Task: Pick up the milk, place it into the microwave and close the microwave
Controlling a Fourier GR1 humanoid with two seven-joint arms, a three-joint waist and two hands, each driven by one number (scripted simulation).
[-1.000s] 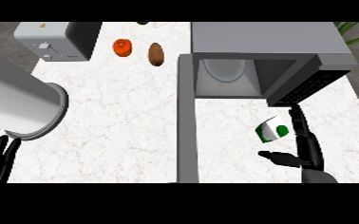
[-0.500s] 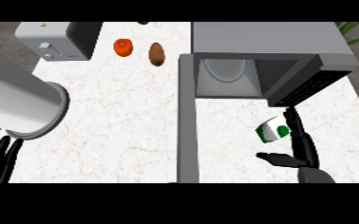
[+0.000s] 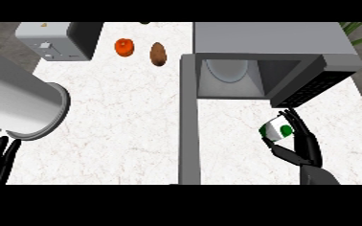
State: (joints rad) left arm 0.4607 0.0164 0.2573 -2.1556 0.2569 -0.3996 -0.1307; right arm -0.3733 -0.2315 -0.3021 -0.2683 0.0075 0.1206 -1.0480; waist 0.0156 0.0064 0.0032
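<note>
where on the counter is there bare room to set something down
The widest bare patch of counter lies between the big grey-white cylinder, the toaster, the orange fruit, the brown fruit and the open microwave door. It is crowded in front of the microwave, where the right hand holds the milk.

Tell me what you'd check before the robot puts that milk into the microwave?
1. Milk held by the right hand: ok, fingers curl round it.
2. Microwave door open: ok.
3. Inside free: ok, only the round plate shows.
4. Milk level with the opening: not ok, it still stands on the counter in front, off to the right.
5. Left hand out of the way: ok, at the left edge.
</note>
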